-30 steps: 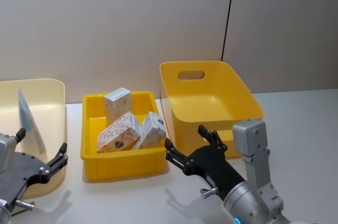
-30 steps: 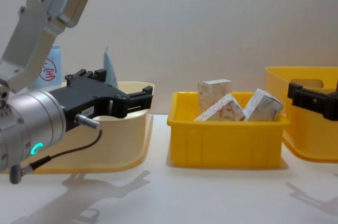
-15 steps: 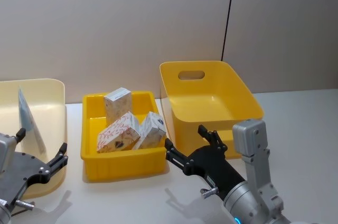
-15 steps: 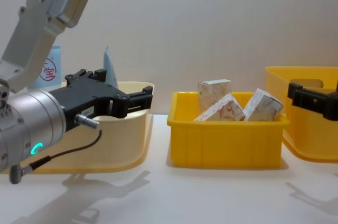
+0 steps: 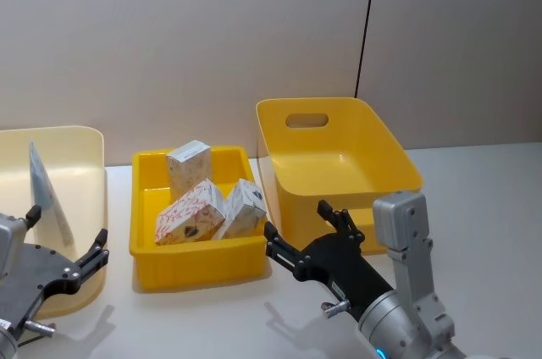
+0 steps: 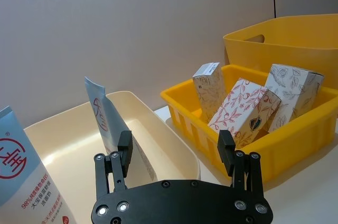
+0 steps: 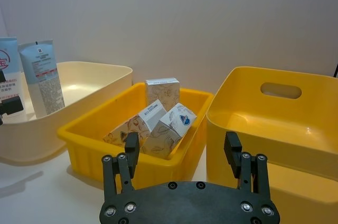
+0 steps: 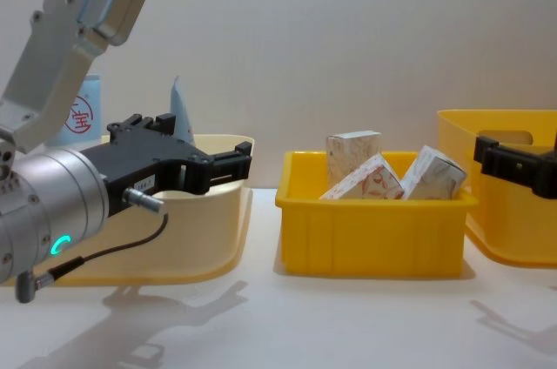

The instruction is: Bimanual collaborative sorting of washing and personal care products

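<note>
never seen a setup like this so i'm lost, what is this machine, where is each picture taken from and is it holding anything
It is a two-armed robot at a white table. One picture looks down from its head, one looks across from its chest, and one comes from each wrist. The black pincers are its hands: the left gripper and the right gripper, both open, holding nothing. A cream bin holds a pale-blue tube, with a red-printed bottle beside it. The middle yellow tray holds three small patterned boxes. The big yellow bin stands on the right.
</note>
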### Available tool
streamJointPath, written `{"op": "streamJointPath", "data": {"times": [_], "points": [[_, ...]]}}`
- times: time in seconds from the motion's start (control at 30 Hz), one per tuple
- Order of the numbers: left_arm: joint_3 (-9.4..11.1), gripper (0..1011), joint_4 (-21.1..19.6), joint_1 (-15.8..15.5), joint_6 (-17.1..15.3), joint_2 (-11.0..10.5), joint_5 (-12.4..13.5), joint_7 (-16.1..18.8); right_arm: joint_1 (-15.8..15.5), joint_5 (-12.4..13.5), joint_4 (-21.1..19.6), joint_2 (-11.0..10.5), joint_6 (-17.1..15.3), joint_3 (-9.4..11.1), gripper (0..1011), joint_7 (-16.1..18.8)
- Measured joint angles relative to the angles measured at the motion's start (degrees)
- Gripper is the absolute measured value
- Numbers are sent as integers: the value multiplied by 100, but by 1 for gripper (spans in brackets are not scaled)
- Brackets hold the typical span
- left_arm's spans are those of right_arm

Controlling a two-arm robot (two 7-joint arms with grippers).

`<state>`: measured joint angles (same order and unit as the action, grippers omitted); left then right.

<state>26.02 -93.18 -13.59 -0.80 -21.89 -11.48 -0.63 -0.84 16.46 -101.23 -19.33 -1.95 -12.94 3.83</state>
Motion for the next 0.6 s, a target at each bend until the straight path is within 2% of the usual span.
{"op": "streamJointPath", "data": {"times": [0.6], "points": [[0, 1003, 0, 0, 0, -1, 0, 0, 0, 0, 0, 0, 0, 0, 1001, 0]]}}
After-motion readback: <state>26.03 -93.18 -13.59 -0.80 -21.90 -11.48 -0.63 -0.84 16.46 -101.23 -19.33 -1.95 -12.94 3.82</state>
